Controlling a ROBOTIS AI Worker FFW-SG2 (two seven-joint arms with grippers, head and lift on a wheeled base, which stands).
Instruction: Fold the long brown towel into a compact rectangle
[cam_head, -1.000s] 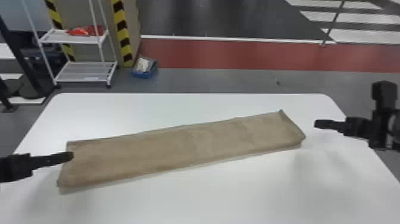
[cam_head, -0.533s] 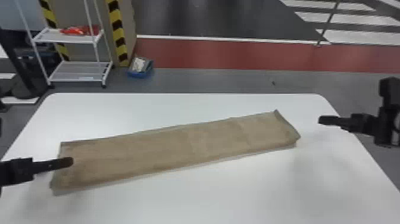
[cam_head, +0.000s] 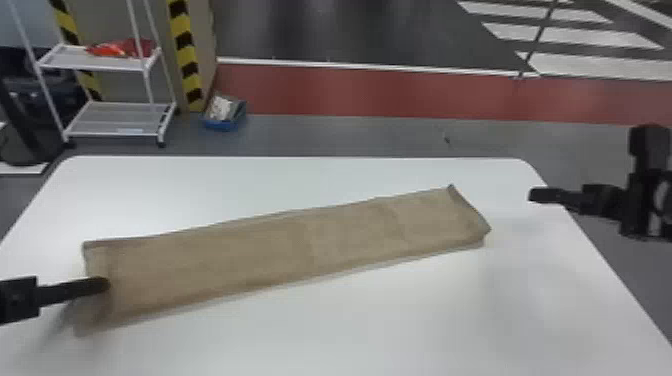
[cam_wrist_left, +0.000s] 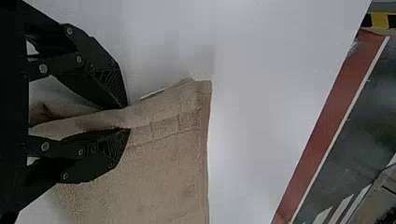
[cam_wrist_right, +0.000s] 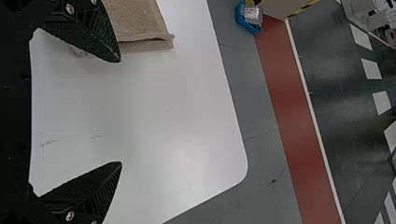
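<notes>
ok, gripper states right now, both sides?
Left gripper: closed on the brown towel, pinching a fold near its left end.
Right gripper: open, empty.

Long brown towel (cam_head: 280, 255), nearly flat.

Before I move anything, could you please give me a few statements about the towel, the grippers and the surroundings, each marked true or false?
1. The left gripper grips the brown towel near its left end. True.
2. The right gripper is closed on the towel. False: its fingers are apart, beyond the towel's right end.
3. A blue bin sits on the floor beyond the white table. True.
4. The towel is already a compact rectangle. False: it lies as a long strip across the table.
5. A red item lies on the upper shelf of the white cart. True.
</notes>
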